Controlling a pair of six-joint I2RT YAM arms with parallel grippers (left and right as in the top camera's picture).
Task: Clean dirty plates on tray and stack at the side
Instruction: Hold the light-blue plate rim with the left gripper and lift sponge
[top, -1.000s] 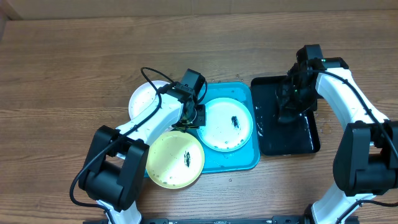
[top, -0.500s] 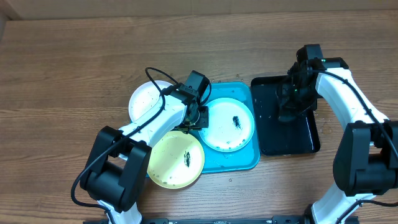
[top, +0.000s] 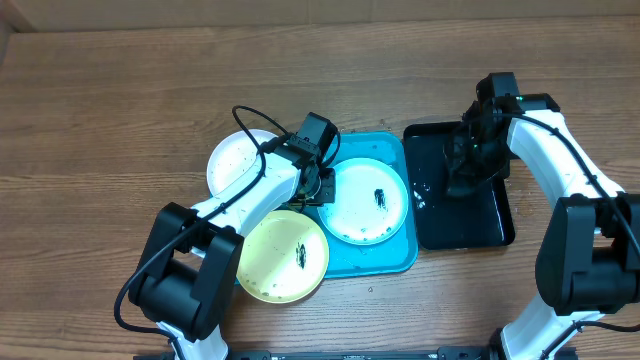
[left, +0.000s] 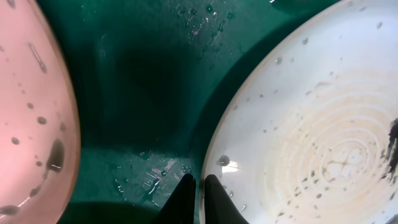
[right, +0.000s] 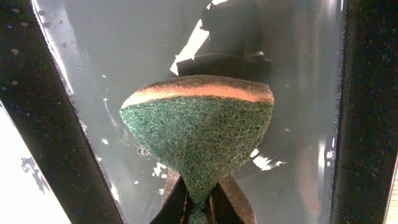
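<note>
A white plate with a dark smear lies in the turquoise tray. My left gripper is at its left rim. In the left wrist view the two fingers pinch that rim, one outside over the tray, one inside the speckled plate. A yellow plate overlaps the tray's front left corner. Another white plate rests on the table to the left. My right gripper is shut on a green sponge.
The sponge hangs over a glossy black tray holding water, right of the turquoise one; its dark rim runs beside the sponge. Another plate's edge shows at the left of the left wrist view. Wooden table all around.
My left gripper has shifted a little to the right, still at the left rim of the plate in the tray. The right arm and sponge have stayed still.
</note>
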